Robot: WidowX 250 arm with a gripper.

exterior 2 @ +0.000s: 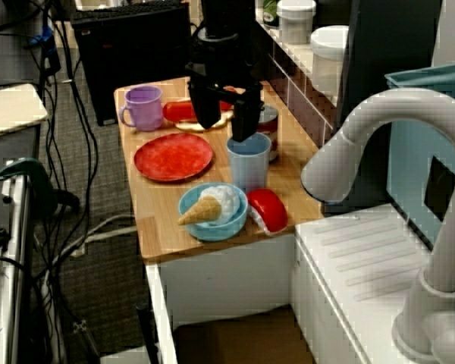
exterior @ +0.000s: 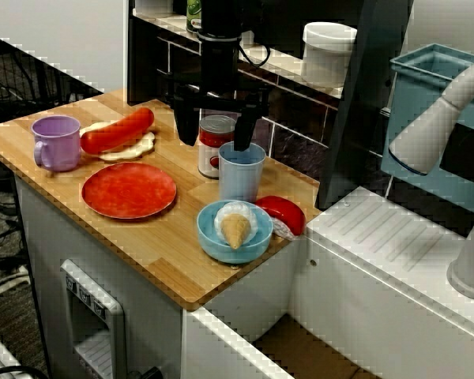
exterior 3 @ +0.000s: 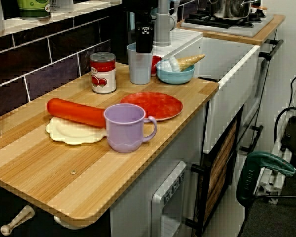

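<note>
My fingers (exterior: 186,122) spread, one tip at cup (exterior: 241,178) rim, can (exterior: 212,158) just beside; I judged slow, upright closing safest

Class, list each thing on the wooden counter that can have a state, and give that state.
pincer, open, one finger at the blue cup.
blue cup, upright.
tin can, upright.
purple mug, upright, empty.
blue bowl, holds a cone lying down.
red plate, empty.
sausage, lying across white plate.

front: hi, near | sink (exterior 2: 356,243) end: hi | far end: lo | shared: counter (exterior: 154,237)
</note>
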